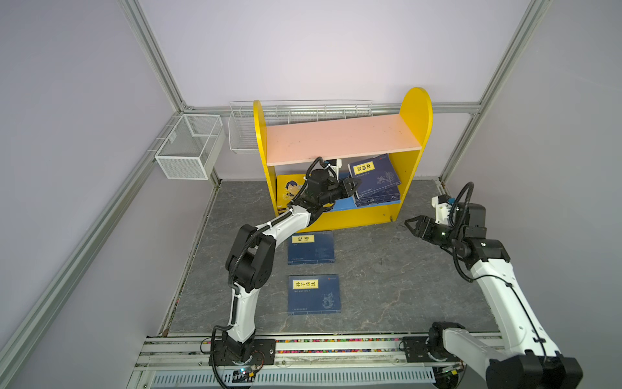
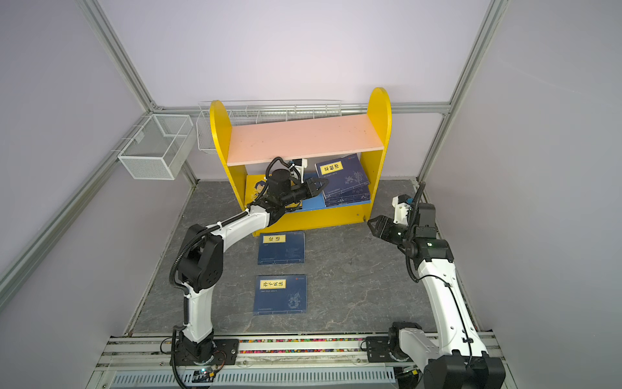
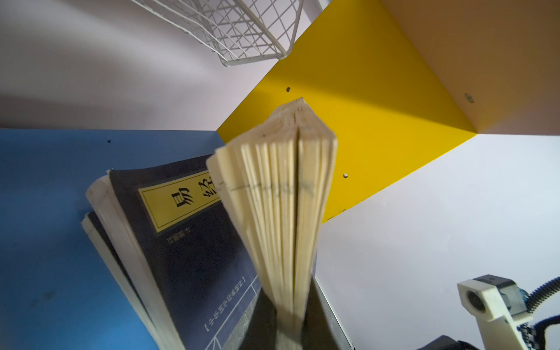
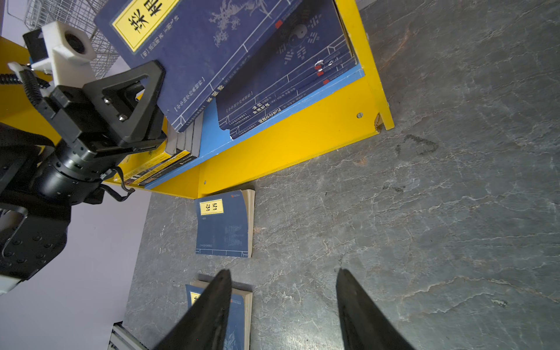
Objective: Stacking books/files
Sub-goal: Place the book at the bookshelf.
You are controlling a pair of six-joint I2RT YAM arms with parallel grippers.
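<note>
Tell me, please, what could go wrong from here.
The left gripper pinches the book by one edge and its pages fan open, so it could slip or land splayed. The pile beneath is skewed near the front edge of the shelf; a book dropped there might slide off.

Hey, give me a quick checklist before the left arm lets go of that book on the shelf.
1. Left gripper shut on the held navy book: ok.
2. Held navy book lying flat on the shelf stack: not ok, it is tilted.
3. Its far edge resting on the stack: cannot tell.
4. Right gripper open, empty, apart from the bookshelf: ok.
5. All books off the table: not ok, the farther book and the nearer book lie there.
</note>
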